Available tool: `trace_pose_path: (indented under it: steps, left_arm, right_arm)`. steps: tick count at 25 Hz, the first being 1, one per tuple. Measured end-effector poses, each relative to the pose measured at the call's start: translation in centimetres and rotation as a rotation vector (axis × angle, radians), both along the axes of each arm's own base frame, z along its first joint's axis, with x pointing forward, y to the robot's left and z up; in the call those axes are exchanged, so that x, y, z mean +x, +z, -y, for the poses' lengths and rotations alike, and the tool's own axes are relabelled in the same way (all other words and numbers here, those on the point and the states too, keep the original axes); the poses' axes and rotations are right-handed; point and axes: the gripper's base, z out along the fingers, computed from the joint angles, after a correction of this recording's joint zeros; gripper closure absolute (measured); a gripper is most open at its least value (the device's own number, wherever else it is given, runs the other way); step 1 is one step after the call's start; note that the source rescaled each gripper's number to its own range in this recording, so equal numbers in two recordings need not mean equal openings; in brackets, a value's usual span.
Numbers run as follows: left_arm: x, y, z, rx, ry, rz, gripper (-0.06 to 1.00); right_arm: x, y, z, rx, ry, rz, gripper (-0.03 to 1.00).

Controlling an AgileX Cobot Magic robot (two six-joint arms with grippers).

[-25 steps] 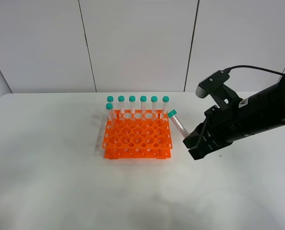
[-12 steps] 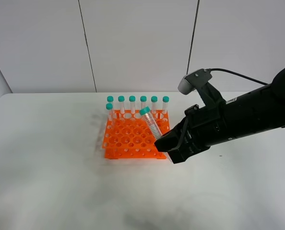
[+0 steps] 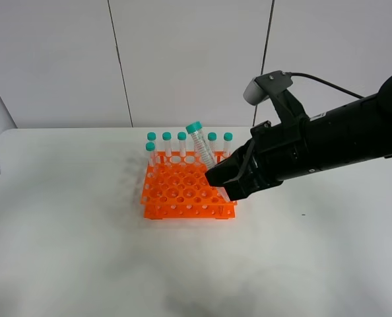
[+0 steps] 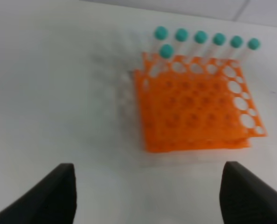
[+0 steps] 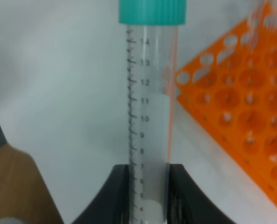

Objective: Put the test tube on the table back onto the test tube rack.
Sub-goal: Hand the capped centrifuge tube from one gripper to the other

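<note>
My right jaws are clamped on the lower end of the tube [image 5: 150,116]. I hold it clear of the bench [image 3: 84,251], cap up and leaning left, above the right side of the rack [image 3: 176,191]. My left jaws stand wide with nothing between them, well apart from the rack. Farther off, seven other tubes [image 4: 200,37] stand upright at the rack's back, six in the last row and one just ahead at its left end.

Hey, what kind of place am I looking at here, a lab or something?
Likely a robotics test bench made up like a lab: a plain white table, an orange test tube rack with green-capped tubes, and a black robot arm holding one test tube.
</note>
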Motion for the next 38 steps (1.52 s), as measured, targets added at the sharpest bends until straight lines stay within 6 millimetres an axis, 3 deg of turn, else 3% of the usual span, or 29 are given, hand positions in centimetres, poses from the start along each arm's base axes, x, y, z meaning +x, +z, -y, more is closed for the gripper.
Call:
trace_pose_path:
  steps: [6, 13, 21, 32, 38]
  left_arm:
    - [5.6, -0.6, 2.3, -0.218, -0.204, -0.025, 0.0]
    - [9.2, -1.0, 3.7, -0.471, -0.313, 0.013, 0.0]
    - [10.6, -2.0, 4.7, -0.526, -0.338, -0.01, 0.0]
    - [11.8, -2.2, 11.6, -0.49, -0.454, -0.054, 0.0]
    - [12.4, -3.3, 15.1, -0.47, -0.538, -0.126, 0.0]
  right_arm:
    - [-0.1, 0.0, 0.0, 0.004, 0.002, -0.021, 0.96]
    - [-0.2, 0.0, 0.0, 0.007, -0.002, -0.031, 0.96]
    - [-0.3, 0.0, -0.1, 0.006, 0.008, -0.041, 0.96]
    - [-0.4, 0.0, -0.1, 0.013, 0.002, -0.064, 0.96]
    - [-0.5, -0.1, -0.1, 0.016, 0.005, -0.082, 0.96]
